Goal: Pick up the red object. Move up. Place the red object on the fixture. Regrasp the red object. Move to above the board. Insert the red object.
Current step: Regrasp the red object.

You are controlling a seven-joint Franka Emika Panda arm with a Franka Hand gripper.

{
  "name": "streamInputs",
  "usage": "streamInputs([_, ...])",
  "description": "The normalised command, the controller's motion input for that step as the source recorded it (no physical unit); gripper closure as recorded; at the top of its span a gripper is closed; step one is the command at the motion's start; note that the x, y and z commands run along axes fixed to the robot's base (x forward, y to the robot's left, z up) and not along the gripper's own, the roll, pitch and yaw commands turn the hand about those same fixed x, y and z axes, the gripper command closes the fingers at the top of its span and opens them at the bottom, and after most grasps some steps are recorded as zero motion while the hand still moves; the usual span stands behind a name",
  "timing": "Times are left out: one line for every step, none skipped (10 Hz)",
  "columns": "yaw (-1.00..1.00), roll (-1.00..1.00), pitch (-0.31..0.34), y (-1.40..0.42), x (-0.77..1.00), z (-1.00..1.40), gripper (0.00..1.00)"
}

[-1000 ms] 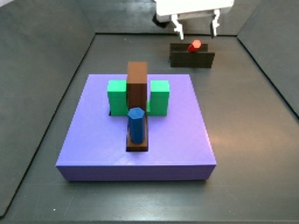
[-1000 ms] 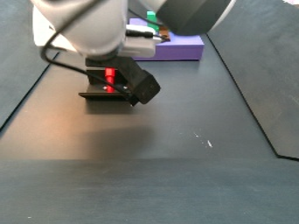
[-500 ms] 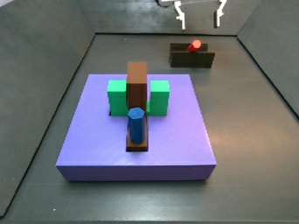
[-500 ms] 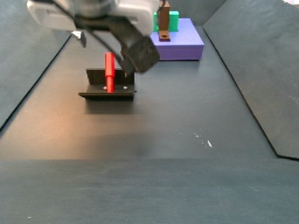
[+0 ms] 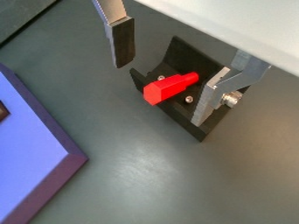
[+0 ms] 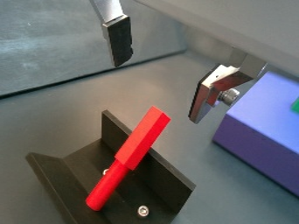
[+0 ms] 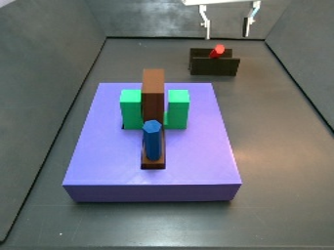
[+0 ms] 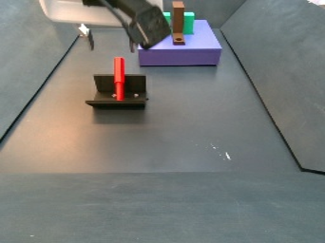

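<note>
Placement on the fixture looks done: the small bright red peg [image 6: 128, 171] rests in the dark olive-black U-shaped bracket fixture [image 5: 176, 94], leaning against its upright wall so that it stands tilted, one end down on the base plate and the other raised. Both side views show the same, with the peg [image 8: 120, 76] propped in the bracket [image 8: 117, 95] on the dark desk [image 8: 165, 152]. That tilt probably serves the regrasp, presenting the peg at a new angle for a fresh hold.

The two-finger pincer [image 5: 170, 61] hangs above the fixture with its silver plates spread wide and nothing between them; one dark-padded finger [image 6: 117, 39] sits well clear of the peg. In a side view the pincer [image 7: 229, 14] is high at the far edge, above the fixture [image 7: 214, 62].

The large flat purple-blue board [image 7: 154, 146], carrying a green block [image 7: 177, 107], a long brown slab [image 7: 154, 98] and a blue cylinder [image 7: 151, 139], lies well apart from the fixture. Regrasping seems the step now due.
</note>
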Motion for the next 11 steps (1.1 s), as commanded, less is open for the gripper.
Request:
streamInputs([0.14,1.00,0.011,-0.27,0.00,0.00,0.00])
streamInputs([0.13,1.00,0.014,-0.25,0.00,0.00,0.00])
streamInputs([0.13,1.00,0.011,-0.25,0.00,0.00,0.00])
streamInputs([0.14,1.00,0.069,-0.19,0.00,0.00,0.00])
streamInputs([0.17,1.00,0.091,-0.16,0.00,0.01,0.00])
streamInputs([0.16,1.00,0.106,-0.15,0.00,0.00,0.00])
streamInputs([0.18,1.00,0.174,-0.09,0.00,0.00,0.00])
streamInputs([0.20,0.99,0.109,-0.14,0.10,0.00,0.00])
streamInputs([0.21,0.86,0.040,-0.16,0.25,0.00,0.00])
streamInputs([0.21,0.87,0.020,-0.17,0.30,0.00,0.00])
streamInputs([0.25,1.00,0.080,-0.20,0.25,0.00,0.00])
